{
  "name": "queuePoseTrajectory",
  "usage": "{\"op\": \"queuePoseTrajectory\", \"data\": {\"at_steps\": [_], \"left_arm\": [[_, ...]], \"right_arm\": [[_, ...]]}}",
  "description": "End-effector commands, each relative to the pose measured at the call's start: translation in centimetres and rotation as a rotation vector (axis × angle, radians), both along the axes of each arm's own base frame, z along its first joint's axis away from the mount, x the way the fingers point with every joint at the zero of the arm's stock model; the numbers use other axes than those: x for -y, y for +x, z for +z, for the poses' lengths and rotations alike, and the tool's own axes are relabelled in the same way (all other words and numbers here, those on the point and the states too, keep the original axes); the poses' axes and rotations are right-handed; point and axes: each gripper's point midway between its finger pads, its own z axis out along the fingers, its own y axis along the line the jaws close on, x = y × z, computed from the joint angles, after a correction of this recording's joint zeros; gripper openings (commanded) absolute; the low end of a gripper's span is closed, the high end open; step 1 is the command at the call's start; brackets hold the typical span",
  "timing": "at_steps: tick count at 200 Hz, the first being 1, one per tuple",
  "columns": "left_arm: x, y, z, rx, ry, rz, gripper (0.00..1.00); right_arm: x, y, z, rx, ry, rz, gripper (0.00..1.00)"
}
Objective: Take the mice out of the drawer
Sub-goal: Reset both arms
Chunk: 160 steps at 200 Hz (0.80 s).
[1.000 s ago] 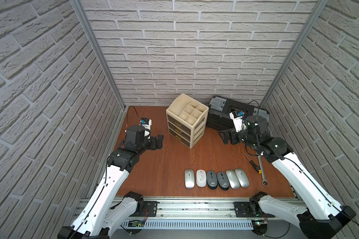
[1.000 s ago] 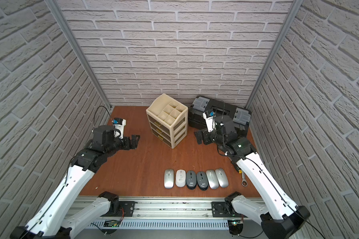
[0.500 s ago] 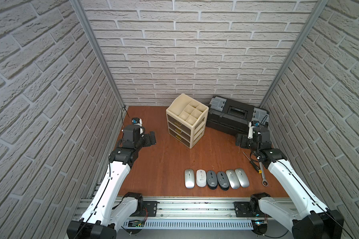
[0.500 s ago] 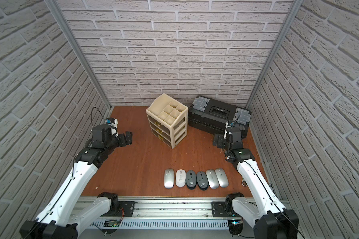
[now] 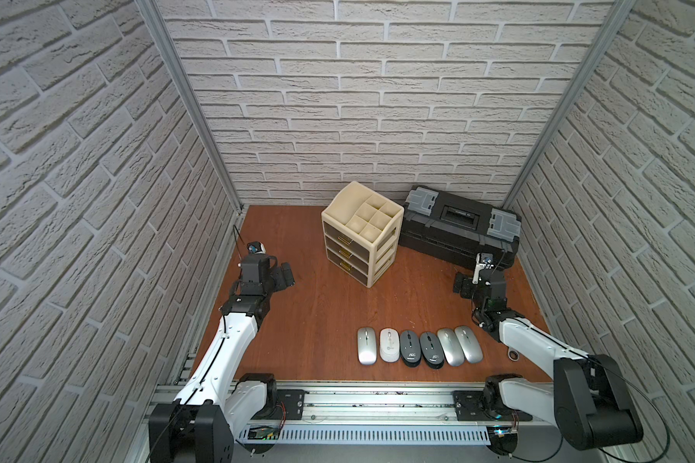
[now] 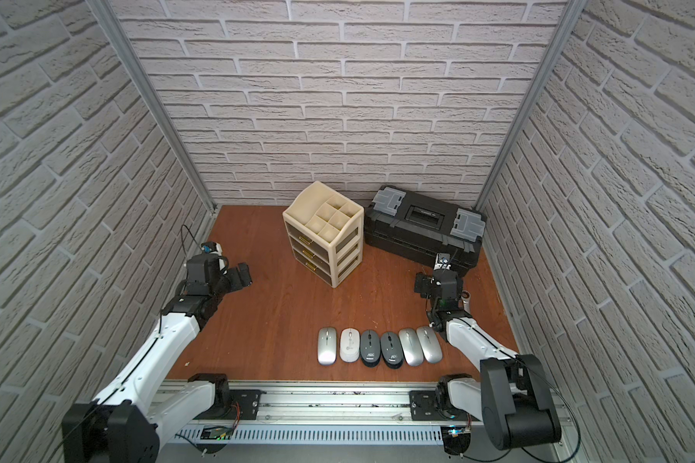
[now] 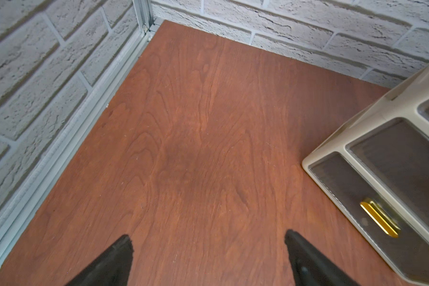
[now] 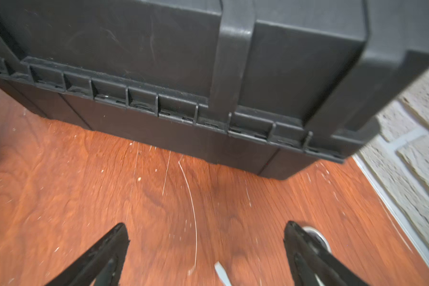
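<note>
1. Six mice [image 5: 410,352] lie side by side in a row on the worktop [image 5: 318,320] near its front edge, outside the drawers: from left to right one silver, one white, two dark grey, two silver.
2. The ring end of a wrench [image 5: 513,354] shows just right of the row; the right arm hides the rest of it.
3. Left claw [image 7: 206,237]: jaws spread wide, nothing between them, above bare worktop near the left wall.
4. Right claw [image 8: 206,226]: jaws spread wide, nothing gripped, facing the toolbox's front.
5. Cream drawer unit [image 5: 362,236], upright and set at an angle; all three drawers are shut.
6. Black toolbox [image 5: 458,230], lid closed, just beside the drawer unit on its right, against the back brick wall [image 5: 378,120].
</note>
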Motion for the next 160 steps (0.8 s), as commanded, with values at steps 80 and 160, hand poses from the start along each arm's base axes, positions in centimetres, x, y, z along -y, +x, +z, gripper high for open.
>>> {"op": "queuePoseTrajectory", "data": {"at_steps": [80, 160], "left_arm": [[-3.7, 4.2, -1.4, 0.196, 0.210, 0.032, 0.98], [-3.3, 5.8, -3.8, 0.271, 0.225, -0.053, 0.98]], "right_arm": [[-1.0, 4.3, -0.4, 0.135, -0.049, 0.093, 0.98], [-1.0, 4.3, -0.3, 0.146, -0.049, 0.094, 0.98]]}}
